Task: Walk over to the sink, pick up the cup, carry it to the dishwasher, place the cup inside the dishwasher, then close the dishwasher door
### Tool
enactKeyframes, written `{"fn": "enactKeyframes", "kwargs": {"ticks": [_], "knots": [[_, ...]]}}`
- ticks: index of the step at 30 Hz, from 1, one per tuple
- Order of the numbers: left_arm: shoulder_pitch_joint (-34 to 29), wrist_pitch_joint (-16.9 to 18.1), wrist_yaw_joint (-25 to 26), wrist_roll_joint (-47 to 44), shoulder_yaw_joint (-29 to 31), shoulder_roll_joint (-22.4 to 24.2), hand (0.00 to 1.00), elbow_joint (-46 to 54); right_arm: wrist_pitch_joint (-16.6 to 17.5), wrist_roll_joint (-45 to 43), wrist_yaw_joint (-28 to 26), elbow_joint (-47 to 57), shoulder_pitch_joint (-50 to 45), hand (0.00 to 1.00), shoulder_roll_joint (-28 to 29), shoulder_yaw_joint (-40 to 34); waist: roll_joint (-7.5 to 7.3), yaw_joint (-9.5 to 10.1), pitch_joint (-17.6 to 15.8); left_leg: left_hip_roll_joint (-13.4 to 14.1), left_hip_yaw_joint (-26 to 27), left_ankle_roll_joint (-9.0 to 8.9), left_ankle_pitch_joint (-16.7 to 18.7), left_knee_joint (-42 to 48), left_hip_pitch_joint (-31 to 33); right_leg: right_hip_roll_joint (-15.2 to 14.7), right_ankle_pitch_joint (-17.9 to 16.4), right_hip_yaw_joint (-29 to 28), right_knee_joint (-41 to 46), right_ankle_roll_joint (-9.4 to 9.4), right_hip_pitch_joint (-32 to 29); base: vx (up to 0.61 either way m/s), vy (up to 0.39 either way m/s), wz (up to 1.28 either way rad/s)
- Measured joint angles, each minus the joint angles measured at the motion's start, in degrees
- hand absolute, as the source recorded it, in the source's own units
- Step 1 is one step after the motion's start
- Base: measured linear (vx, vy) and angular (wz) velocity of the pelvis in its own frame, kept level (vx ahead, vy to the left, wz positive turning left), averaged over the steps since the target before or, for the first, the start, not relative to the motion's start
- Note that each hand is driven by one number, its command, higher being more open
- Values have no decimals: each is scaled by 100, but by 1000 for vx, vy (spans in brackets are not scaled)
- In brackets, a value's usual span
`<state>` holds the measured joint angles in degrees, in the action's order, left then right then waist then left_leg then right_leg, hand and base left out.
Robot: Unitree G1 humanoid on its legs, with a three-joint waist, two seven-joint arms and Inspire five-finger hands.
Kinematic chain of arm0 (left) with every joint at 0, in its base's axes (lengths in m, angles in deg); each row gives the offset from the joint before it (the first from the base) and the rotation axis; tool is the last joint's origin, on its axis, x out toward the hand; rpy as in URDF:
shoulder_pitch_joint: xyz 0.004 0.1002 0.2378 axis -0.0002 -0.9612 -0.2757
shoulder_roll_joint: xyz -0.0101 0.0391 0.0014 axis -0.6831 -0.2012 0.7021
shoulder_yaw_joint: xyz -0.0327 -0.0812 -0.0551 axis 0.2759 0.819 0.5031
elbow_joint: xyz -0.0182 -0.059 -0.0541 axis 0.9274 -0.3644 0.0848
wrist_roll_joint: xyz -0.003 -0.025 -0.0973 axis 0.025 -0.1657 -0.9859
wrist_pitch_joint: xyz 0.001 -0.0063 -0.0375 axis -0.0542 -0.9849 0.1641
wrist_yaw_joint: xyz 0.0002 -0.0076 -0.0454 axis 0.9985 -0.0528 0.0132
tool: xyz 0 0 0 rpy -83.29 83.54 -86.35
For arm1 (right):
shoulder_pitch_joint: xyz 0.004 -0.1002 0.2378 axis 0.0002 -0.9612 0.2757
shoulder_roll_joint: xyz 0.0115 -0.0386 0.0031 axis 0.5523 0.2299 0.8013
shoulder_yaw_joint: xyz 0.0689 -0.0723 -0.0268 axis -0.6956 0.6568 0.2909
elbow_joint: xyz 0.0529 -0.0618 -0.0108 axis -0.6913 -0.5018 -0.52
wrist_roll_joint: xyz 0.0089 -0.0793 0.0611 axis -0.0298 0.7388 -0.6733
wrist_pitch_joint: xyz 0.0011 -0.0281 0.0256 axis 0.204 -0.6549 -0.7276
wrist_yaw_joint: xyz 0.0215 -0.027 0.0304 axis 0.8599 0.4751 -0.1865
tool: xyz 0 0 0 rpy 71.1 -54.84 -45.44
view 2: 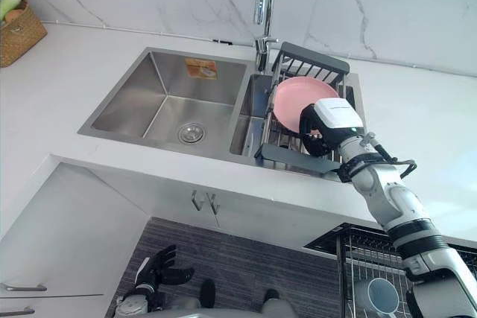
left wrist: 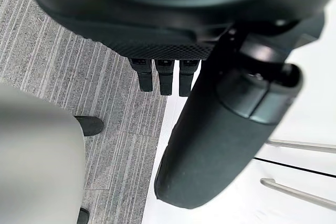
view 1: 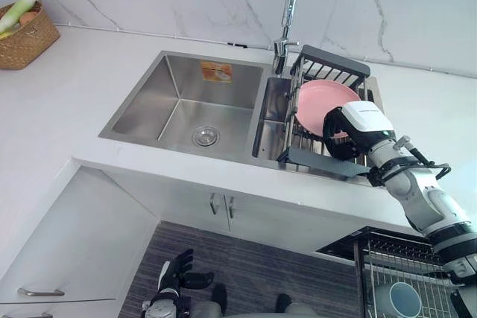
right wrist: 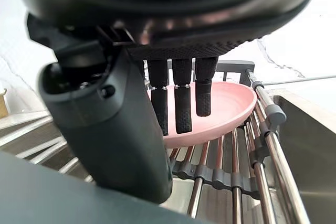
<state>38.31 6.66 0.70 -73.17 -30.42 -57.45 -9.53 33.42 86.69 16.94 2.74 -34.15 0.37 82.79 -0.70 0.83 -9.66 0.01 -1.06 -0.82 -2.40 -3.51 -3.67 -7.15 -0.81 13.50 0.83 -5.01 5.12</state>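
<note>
1. Sink from my left eye: a rack bridges its right basin, with a plate leaning in it, probably to drain. My right hand is at that plate. My left hand hangs low near the floor, idle.
2. Right eye: a cup sits in the dishwasher rack, below the counter and well apart from my right hand.
3. Left wrist: fingers are straight and hold nothing, I judge to stay clear.
4. Right wrist: fingers are closed on the plate's rim, gripping it against the thumb.
</note>
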Motion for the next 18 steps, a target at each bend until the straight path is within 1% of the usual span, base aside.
{"fn": "enactKeyframes", "kwargs": {"ticks": [7,18], "knots": [[-2,7,1,1,-1,-15,90,0,50,126,-47,-190,170,30,-51,191,-47,15,30,-10,-7,14,-23,-25,-8,-4,-1,9,-2,-1,0,-31,-10,0],[-2,-3,11,9,3,-15,90,-1,35,577,16,-185,194,30,-51,215,-55,14,35,-14,-46,15,-101,-108,-27,-5,-1,53,-8,0,6,-18,-7,1]]}}
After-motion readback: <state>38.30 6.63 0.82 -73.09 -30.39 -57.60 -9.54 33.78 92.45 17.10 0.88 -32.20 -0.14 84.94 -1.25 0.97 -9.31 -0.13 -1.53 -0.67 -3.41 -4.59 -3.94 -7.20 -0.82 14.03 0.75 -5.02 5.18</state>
